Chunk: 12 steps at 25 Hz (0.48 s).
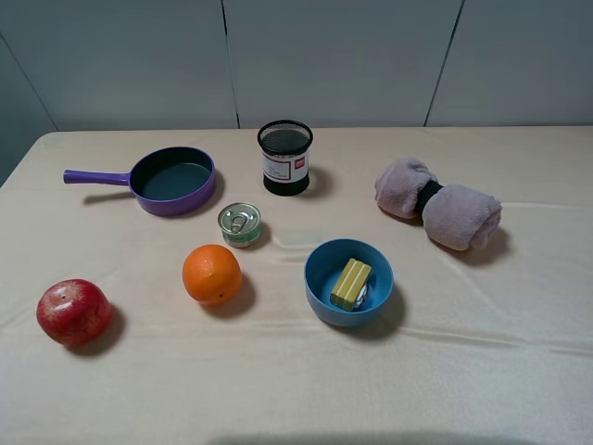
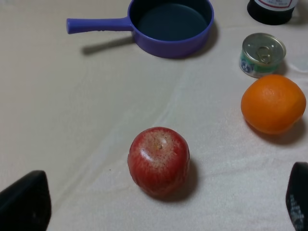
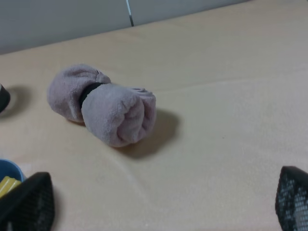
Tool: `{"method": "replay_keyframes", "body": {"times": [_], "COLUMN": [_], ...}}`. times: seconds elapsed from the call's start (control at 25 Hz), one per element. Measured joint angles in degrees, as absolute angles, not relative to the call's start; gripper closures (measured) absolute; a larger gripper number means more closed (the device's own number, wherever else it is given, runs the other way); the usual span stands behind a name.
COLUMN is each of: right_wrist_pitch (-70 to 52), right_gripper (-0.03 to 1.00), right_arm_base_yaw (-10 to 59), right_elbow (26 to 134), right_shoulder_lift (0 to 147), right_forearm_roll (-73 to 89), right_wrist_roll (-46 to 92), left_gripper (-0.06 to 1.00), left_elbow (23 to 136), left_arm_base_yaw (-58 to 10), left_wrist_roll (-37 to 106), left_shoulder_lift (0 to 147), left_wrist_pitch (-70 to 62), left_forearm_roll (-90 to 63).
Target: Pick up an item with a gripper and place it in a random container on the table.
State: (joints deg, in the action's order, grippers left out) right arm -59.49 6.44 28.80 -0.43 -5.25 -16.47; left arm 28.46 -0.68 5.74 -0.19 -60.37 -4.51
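The small yellow ribbed block (image 1: 351, 283) lies inside the round blue bowl (image 1: 318, 262), with a bit of clear wrapper beside it, on the beige-clothed table (image 1: 500, 362). No arm shows in the exterior view. In the right wrist view my right gripper (image 3: 159, 207) is open and empty, its dark fingertips (image 3: 26, 202) wide apart; the bowl's edge (image 3: 8, 169) and the block's corner (image 3: 6, 186) show beside one finger. In the left wrist view my left gripper (image 2: 161, 209) is open and empty, its fingertips (image 2: 24, 202) spread above the cloth near a red apple.
A red apple (image 1: 73, 311), an orange (image 1: 211, 273), a small tin can (image 1: 240, 224), a purple long-handled pan (image 1: 171, 180), a black mesh cup (image 1: 284, 156) and a rolled pinkish towel (image 1: 437, 204) stand around the bowl.
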Motion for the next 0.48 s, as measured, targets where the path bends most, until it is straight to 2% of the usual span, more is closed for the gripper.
{"method": "replay_keyframes", "body": {"times": [0.48], "right_wrist_pitch": [-59.5], "right_gripper": [0.27], "right_arm_base_yaw": [6.4], "right_elbow": [28.8], "right_shoulder_lift": [-0.4], "right_forearm_roll": [-5.1], "right_wrist_roll": [-16.5], "left_gripper": [-0.05], "left_elbow": [28.5], "left_arm_base_yaw": [-0.7], "left_wrist_roll": [5.6], "left_shoulder_lift": [-0.2], "left_wrist_pitch": [-60.4], "left_forearm_roll": [-4.5]}}
